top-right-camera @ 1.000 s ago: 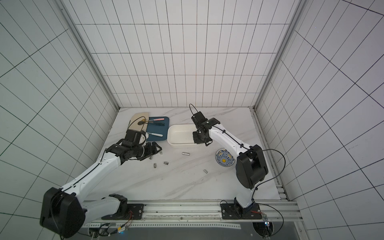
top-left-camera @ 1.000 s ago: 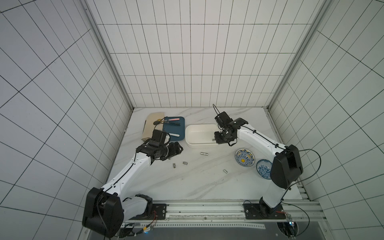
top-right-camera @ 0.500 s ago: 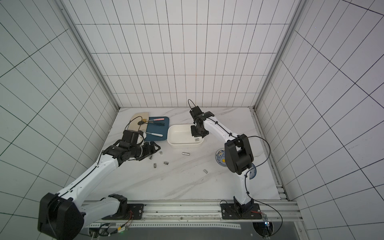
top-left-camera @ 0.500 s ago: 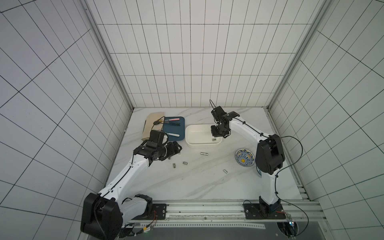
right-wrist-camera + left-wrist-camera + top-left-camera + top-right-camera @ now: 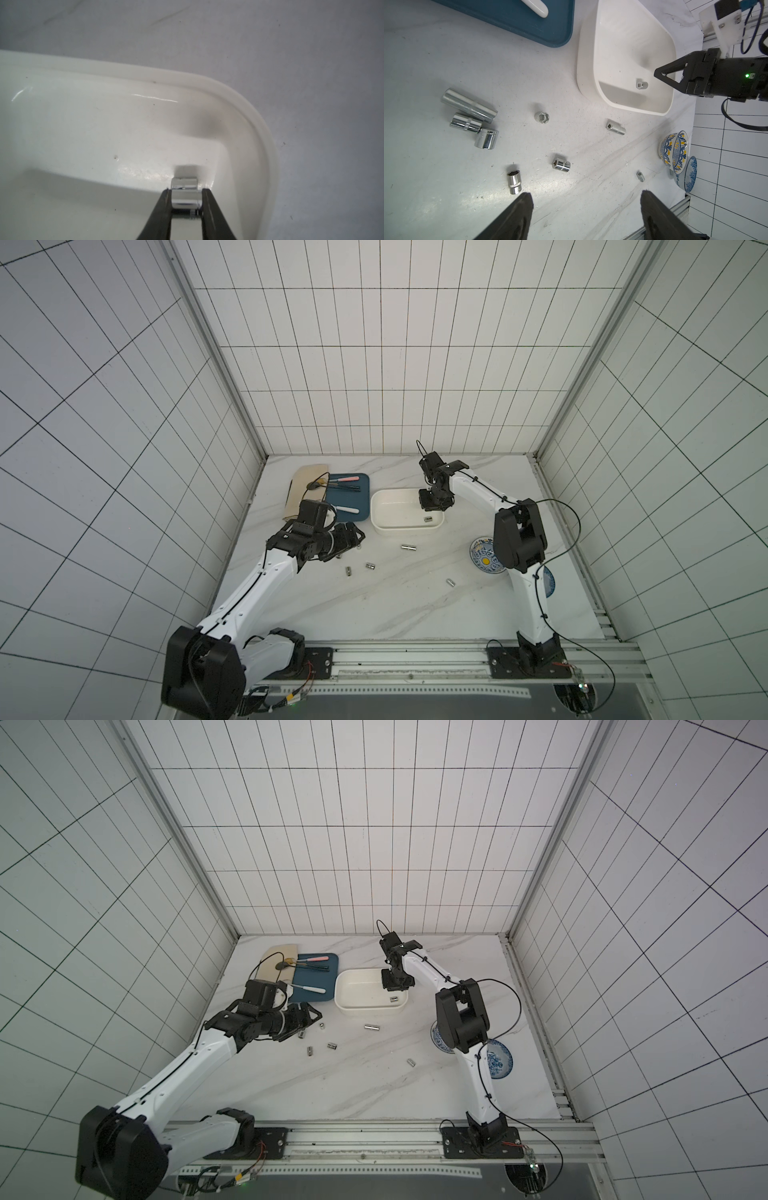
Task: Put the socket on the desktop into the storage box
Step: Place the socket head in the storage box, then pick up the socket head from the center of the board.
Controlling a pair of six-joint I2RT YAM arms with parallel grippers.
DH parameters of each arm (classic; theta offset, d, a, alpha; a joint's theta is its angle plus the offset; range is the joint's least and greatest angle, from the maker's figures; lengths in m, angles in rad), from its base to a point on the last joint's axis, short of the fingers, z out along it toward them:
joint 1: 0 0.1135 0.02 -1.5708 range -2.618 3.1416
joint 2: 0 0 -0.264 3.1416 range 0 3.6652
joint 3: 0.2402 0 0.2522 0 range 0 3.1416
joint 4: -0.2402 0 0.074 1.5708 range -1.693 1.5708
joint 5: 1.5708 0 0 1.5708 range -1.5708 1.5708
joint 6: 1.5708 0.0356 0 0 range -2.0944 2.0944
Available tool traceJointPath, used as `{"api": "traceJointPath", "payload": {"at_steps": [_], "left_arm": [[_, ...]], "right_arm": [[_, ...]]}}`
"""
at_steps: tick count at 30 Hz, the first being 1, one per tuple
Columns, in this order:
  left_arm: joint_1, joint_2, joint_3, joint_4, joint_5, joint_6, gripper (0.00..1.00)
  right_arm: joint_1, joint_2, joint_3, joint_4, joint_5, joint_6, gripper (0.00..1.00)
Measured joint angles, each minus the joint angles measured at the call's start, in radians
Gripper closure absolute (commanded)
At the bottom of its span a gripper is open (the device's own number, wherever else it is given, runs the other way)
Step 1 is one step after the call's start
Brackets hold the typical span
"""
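The white storage box [image 5: 399,531] [image 5: 361,1011] stands mid-desktop [image 5: 374,614]. My right gripper [image 5: 432,510] [image 5: 395,988] [image 5: 655,74] hangs low inside the box near a corner. In the right wrist view my right gripper [image 5: 186,190] is shut on a small chrome socket [image 5: 186,199] above the box floor, near the rim [image 5: 145,70]. Another socket [image 5: 641,84] [image 5: 428,519] lies on the box floor just under those tips. Several sockets lie loose on the desktop, among them a long one [image 5: 469,105] and a short one [image 5: 513,180]. My left gripper [image 5: 586,193] [image 5: 360,536] hovers open over them, holding nothing.
A dark-blue tray [image 5: 362,497] with hand tools sits left of the box, with a beige board [image 5: 303,485] to its left. Two blue-patterned bowls [image 5: 482,560] [image 5: 498,1063] stand at the right by my right arm. The arms' base rail [image 5: 415,655] runs along the front edge, and tiled walls close in the other sides.
My right gripper has moved left from the box's right edge to over its inside, and that arm's elbow has swung inward. The left arm has barely moved.
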Motion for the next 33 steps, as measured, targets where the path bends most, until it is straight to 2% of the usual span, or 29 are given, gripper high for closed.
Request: {"api": "traceJointPath", "payload": {"at_steps": [13, 20, 33], "left_arm": [[0.000, 0.021, -0.005, 0.008, 0.004, -0.004, 0.15], [0.000, 0.027, -0.006, 0.021, 0.004, -0.007, 0.15], [0.000, 0.031, -0.006, 0.022, 0.003, -0.007, 0.15]], "right_arm": [[-0.006, 0.092, 0.095, -0.023, -0.019, -0.003, 0.71], [-0.006, 0.112, 0.109, -0.031, -0.020, -0.005, 0.62], [-0.006, 0.109, 0.114, -0.035, -0.021, -0.006, 0.58]]}}
